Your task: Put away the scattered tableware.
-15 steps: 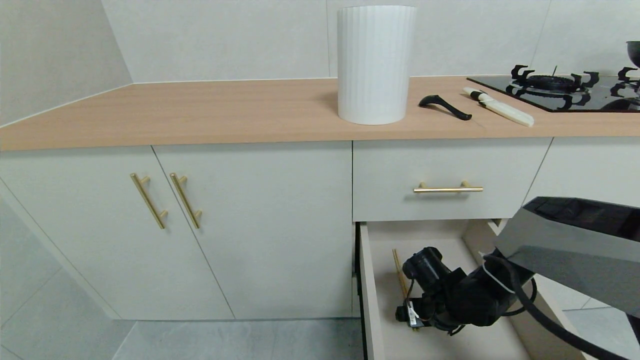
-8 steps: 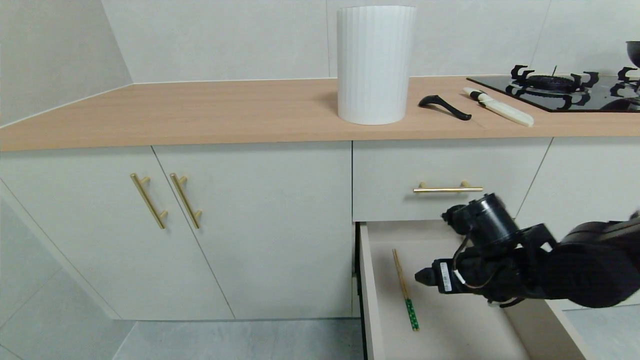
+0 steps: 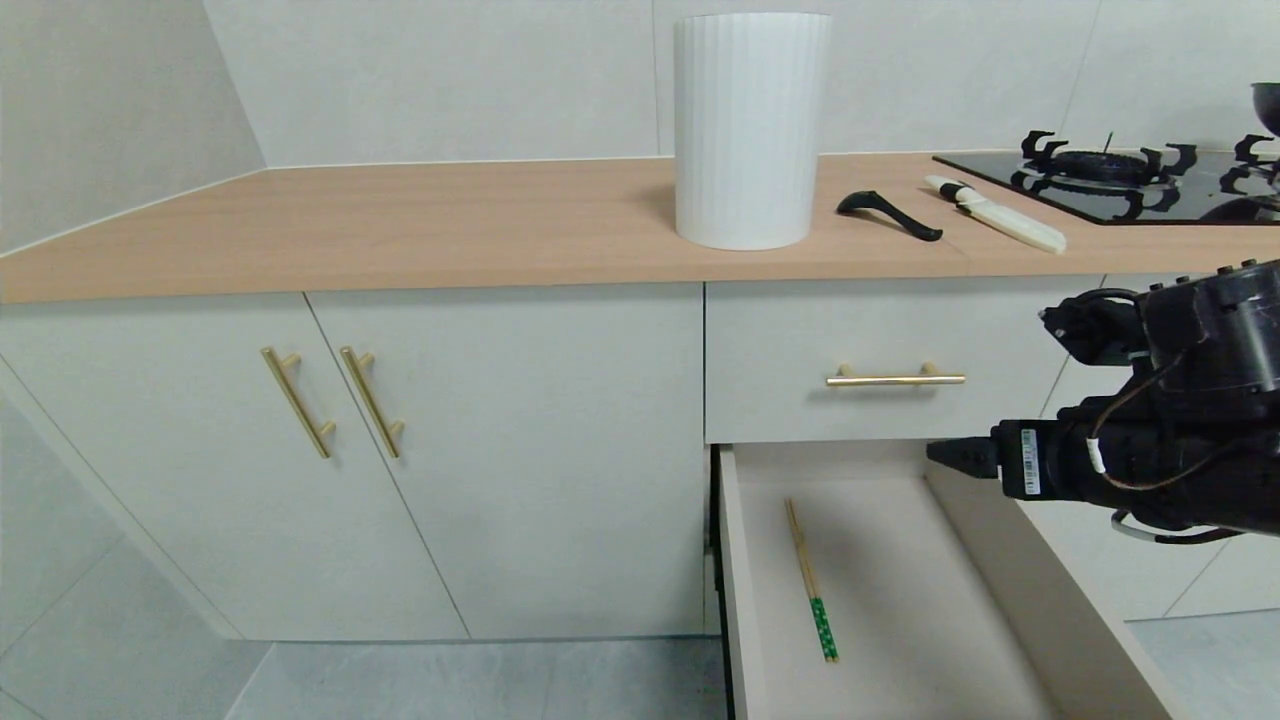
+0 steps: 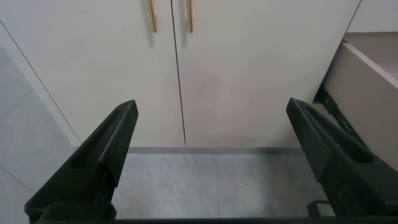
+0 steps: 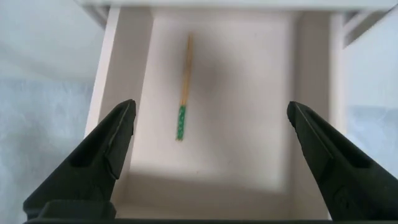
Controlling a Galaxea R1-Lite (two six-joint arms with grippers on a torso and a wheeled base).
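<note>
Above the half-cropped drawer [image 3: 735,560], right hand [image 5: 210,109] spread, chopsticks [image 3: 810,580] inside, left hand [image 4: 211,106] spread

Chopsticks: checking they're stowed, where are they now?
In the head view, the chopsticks lie inside the open drawer, near its left wall, under the closed drawer with the gold handle.

Colour log, drawer and counter.
Chopsticks [image 3: 808,575] beneath black right gripper [image 5: 210,112]: pale wood, green end with light speckles; drawer [image 3: 735,600] beige. Above gripper: white ribbed canister [image 3: 750,130], tan wood-grain countertop [image 3: 400,220], black ladle [image 3: 890,213], cream knife [image 3: 1000,222] with black band, gold handle [image 3: 896,378].
</note>
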